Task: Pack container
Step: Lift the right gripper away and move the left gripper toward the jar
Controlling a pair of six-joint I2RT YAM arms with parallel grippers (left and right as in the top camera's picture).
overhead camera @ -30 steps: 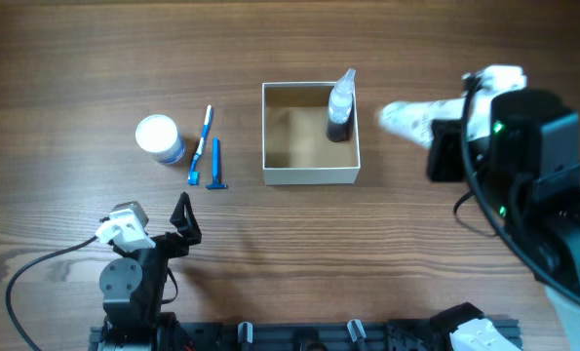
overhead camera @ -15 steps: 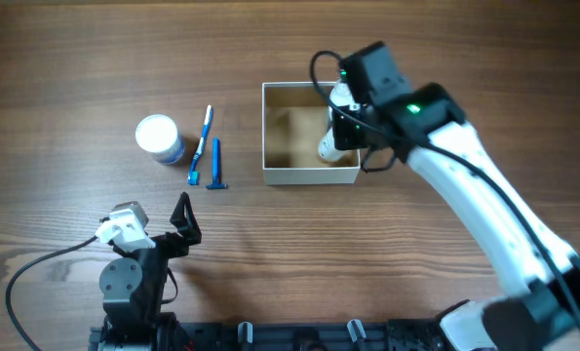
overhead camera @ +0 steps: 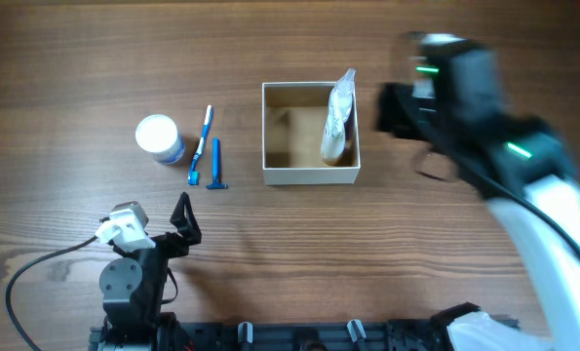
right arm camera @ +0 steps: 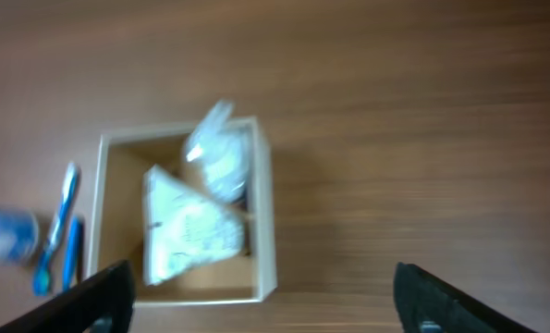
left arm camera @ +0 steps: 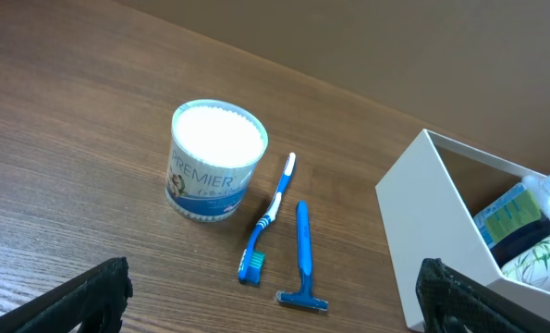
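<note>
- Overhead view: the container, a square box with white outer walls and a brown inside, sits on the table just above the middle of the frame.
- A white packet stands tilted inside it against the right wall, its top poking above the rim. The left part of the box floor is bare.
- Left of the container and well apart from it lie a blue razor and a blue-and-white toothbrush, side by side. A round white-lidded jar stands further left.
- The right arm is motion-blurred at the upper right, beside the container's right wall.
- The left hand sits at the lower left, well apart from all the items.
- Left wrist view: the left hand is open and holds nothing, its two dark fingertips at the bottom corners of the frame.
- The jar, labelled "PREMIER", is at centre left, with the toothbrush and razor just right of it. The container's white wall is at the right edge, with printed packaging showing inside.
- Right wrist view, blurred: the right hand is spread wide and empty, high above the container.
- The packet and a pale crinkled item lie inside, touching each other.
</note>
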